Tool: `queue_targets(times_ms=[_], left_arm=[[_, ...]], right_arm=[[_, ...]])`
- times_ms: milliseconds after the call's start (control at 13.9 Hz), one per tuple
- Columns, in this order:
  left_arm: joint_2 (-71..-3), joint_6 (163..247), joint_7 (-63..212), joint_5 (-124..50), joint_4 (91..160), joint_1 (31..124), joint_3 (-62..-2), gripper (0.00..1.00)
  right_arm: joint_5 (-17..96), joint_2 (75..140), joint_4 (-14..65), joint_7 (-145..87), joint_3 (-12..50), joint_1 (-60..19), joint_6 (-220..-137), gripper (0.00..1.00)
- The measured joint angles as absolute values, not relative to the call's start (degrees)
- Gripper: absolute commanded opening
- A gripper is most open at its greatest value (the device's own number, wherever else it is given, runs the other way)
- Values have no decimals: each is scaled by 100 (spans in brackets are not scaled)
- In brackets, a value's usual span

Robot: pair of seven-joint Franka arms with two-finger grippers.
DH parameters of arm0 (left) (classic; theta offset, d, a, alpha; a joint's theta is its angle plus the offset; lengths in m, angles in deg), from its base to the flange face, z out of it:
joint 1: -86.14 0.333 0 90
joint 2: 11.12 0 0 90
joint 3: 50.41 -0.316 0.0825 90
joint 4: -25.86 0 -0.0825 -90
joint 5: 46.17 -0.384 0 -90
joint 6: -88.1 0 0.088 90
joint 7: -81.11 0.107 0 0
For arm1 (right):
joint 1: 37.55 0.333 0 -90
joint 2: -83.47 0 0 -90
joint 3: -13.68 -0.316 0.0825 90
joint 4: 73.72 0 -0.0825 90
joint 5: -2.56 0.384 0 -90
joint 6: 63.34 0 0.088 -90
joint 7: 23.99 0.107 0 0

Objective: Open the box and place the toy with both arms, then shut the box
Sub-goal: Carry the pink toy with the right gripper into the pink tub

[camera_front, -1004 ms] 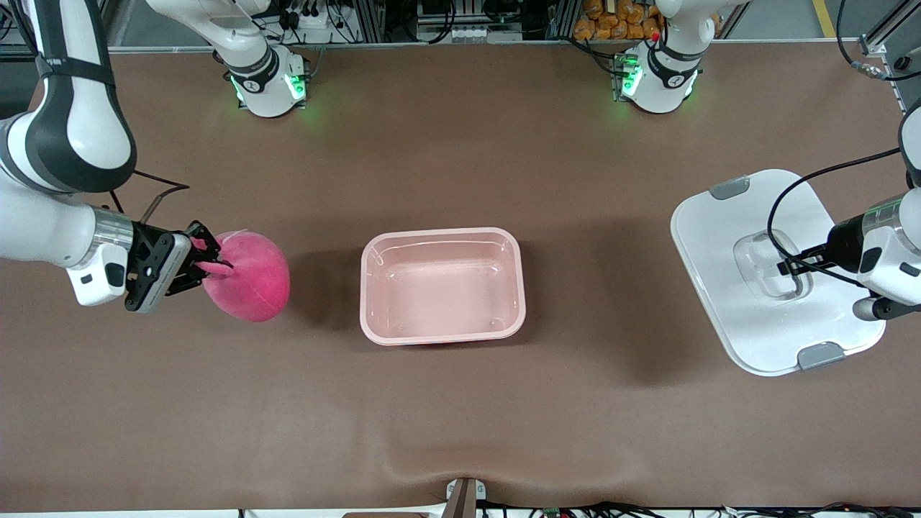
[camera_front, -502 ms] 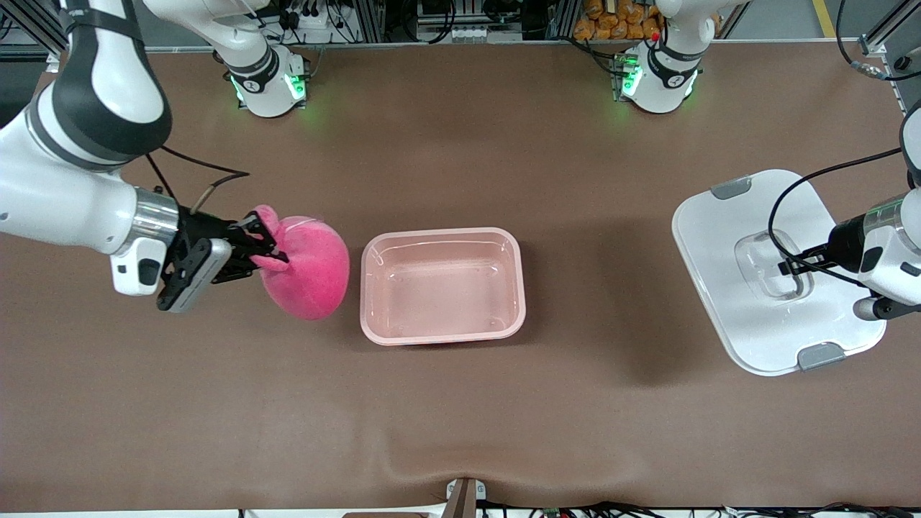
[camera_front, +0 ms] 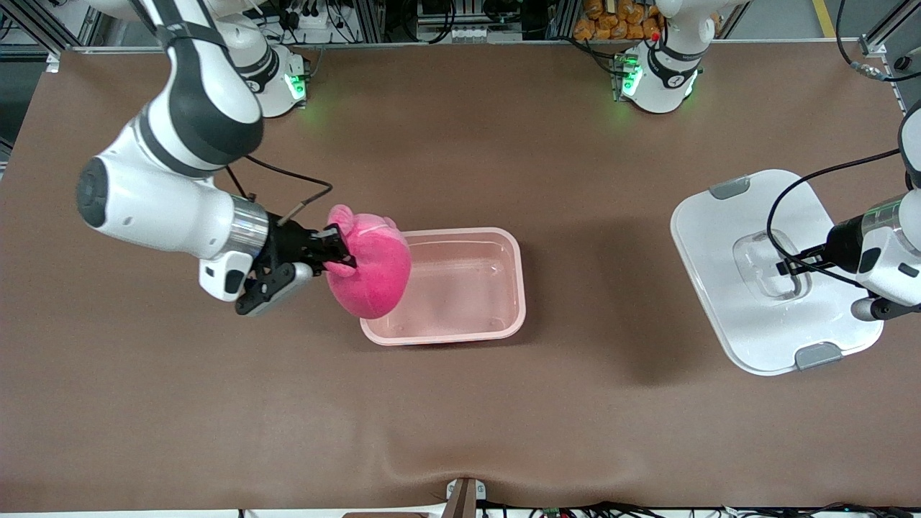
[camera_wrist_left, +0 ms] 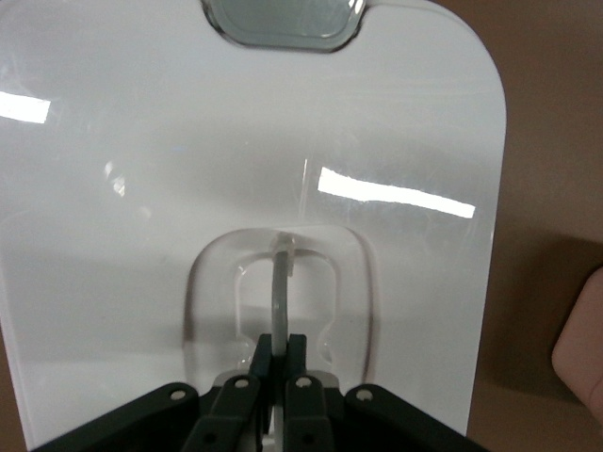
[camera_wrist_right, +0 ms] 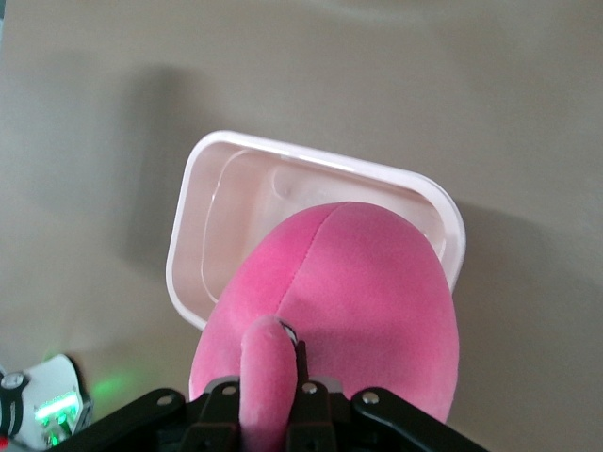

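So the right arm (camera_front: 169,194) has swung in from its end of the table, and the toy (camera_front: 368,271) that was well short of the box (camera_front: 460,288) half a second ago now hangs over the box's rim at that end. The right gripper (camera_front: 337,257) is clenched on an eye stalk (camera_wrist_right: 264,377), so carrying it further over the box and lowering it looks next. The lid (camera_front: 773,270) hasn't budged, off toward the left arm's end, with the left gripper (camera_wrist_left: 280,363) pinched on its handle (camera_wrist_left: 281,287).
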State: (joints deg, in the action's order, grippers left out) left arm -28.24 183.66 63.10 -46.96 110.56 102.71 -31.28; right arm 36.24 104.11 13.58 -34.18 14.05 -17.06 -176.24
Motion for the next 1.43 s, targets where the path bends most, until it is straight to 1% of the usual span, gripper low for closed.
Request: queue_targets(times_ms=[143, 359, 789, 1434], left_arm=[[-2842, 18366, 6310, -4683, 11062, 10272, -3129, 0], [-2868, 18366, 6310, -4682, 11063, 10277, -3131, 0], [-2907, 18367, 6311, -4682, 11066, 10322, -3135, 0], [-2931, 18367, 6686, -4507, 11066, 10498, -3139, 0]], right_arm=[[3624, 10555, 1321, -3363, 1405, -1601, -17846, 0], [3624, 10688, 1269, -3359, 1408, -1530, -17929, 0], [3624, 10775, 1232, -3356, 1410, -1232, -18098, 0], [3589, 11029, 1231, -3358, 1413, -1184, -18230, 0]])
